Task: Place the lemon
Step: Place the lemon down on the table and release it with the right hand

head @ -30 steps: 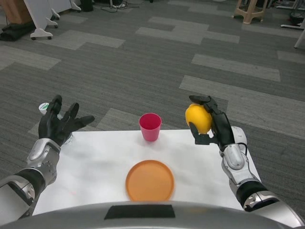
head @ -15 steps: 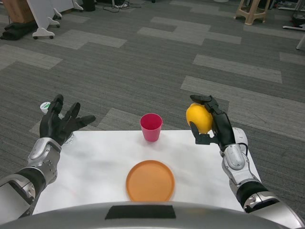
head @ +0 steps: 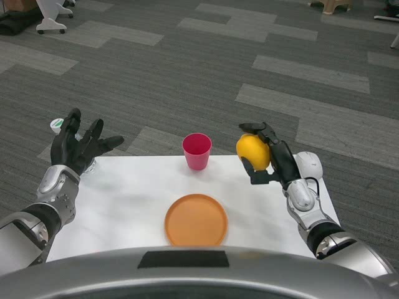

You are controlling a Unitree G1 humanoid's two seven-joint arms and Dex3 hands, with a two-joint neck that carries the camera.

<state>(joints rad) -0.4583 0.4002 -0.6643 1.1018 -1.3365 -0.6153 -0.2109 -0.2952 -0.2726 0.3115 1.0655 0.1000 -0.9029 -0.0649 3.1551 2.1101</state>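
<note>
My right hand grips a yellow lemon and holds it raised over the right part of the white table. An orange plate lies flat at the table's front centre, below and left of the lemon. A pink cup stands upright at the back edge, left of the lemon and apart from it. My left hand hovers at the table's back left corner with its fingers spread and nothing in it.
A small white and green object shows just behind my left hand. Grey patterned carpet lies beyond the table's back edge. The table's right edge runs close beneath my right forearm.
The camera has dipped, so the whole picture has shifted. My right hand with the lemon has come slightly left and lower, nearer the cup. The left hand has stayed put.
</note>
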